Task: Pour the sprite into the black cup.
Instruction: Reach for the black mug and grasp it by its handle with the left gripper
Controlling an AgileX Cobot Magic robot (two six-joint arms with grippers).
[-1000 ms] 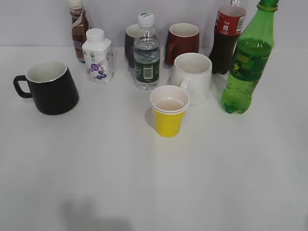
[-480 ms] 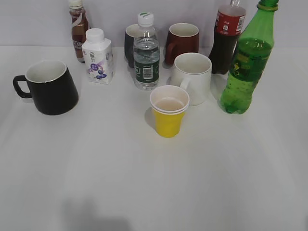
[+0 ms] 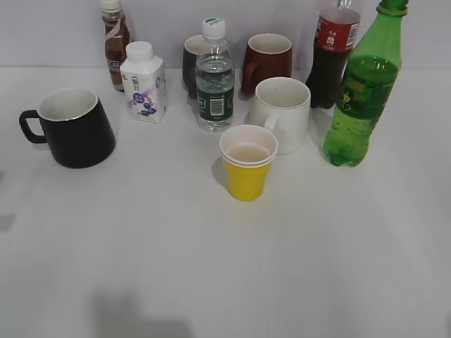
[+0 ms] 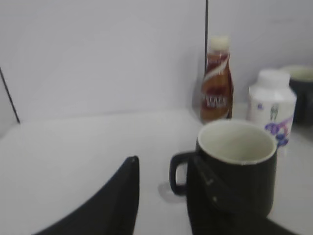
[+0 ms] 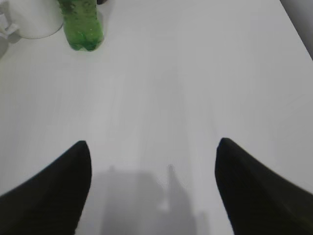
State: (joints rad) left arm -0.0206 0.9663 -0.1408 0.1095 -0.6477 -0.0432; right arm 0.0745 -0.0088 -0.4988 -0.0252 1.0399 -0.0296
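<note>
1. The black cup (image 3: 70, 128) is sitting upright at the far left of the white counter (image 3: 211, 267), its loop handle pointing left and its white inside showing.
2. In the left wrist view the left gripper (image 4: 164, 196) is hovering just before the black cup (image 4: 234, 169), its dark fingers (image 4: 110, 205) spread apart, one left of the handle and the other crossing the cup's front; whether that one touches the cup I cannot tell.
3. Behind the cup, a brown drink bottle (image 3: 115, 44) is standing at the back edge, with a small white bottle with purple print (image 3: 144, 83) just in front of it.
4. A clear water bottle (image 3: 214, 77) with a white cap is standing near the middle, partly hiding a dark mug (image 3: 191, 65) behind it.
5. A maroon mug (image 3: 268, 63) is standing at the back, a white mug (image 3: 282, 113) is standing in front of it, and a yellow paper cup (image 3: 246, 163) is sitting nearest the camera, just beside the white mug.
6. A cola bottle with a red label (image 3: 331, 56) is standing behind, close beside the sprite (image 3: 363, 88), which is upright at the far right, well apart from the black cup.
7. In the right wrist view the right gripper (image 5: 152, 147) is hanging over bare counter, its fingers (image 5: 54, 191) wide apart and holding nothing, with the sprite (image 5: 80, 24) well ahead to the left.
</note>
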